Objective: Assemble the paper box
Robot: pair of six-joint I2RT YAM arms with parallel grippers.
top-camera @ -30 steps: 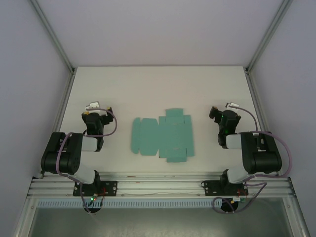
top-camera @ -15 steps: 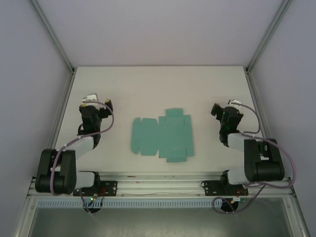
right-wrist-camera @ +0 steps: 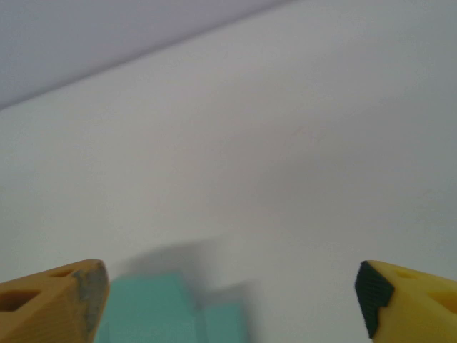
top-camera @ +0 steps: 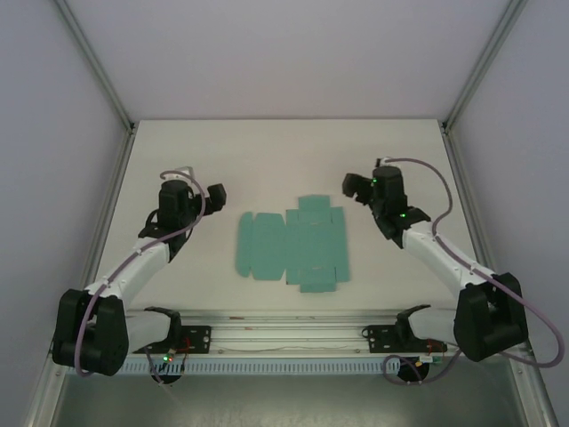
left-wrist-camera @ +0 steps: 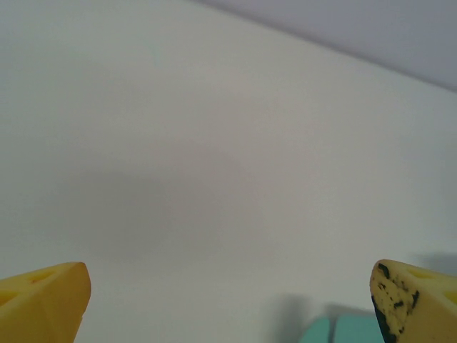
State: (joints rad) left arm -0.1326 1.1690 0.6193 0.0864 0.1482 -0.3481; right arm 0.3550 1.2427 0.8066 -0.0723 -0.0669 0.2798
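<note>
Lying flat mid-table, the paper box [top-camera: 292, 247] sits between both grippers and touches neither. To its left and a bit farther back hangs the left gripper [top-camera: 214, 192], near the sheet's left flap, fingers wide apart with nothing between them. Just off the sheet's far right corner hangs the right gripper [top-camera: 354, 185], fingers also apart, nothing held. Left wrist view: yellow fingertips [left-wrist-camera: 50, 300] in the bottom corners, a teal corner of the sheet low and right of centre, bare table [top-camera: 267, 151] beyond. Right wrist view: teal card low and left of centre, close to the left-hand fingertip, soft shadow on the table just beyond it. Box is unfolded: thin teal card, die-cut rough cross shape, creases and small flaps visible, long panel running left, shorter panels near and far. Table is matte white, smooth. Fingertips are yellow with dark pads.
</note>
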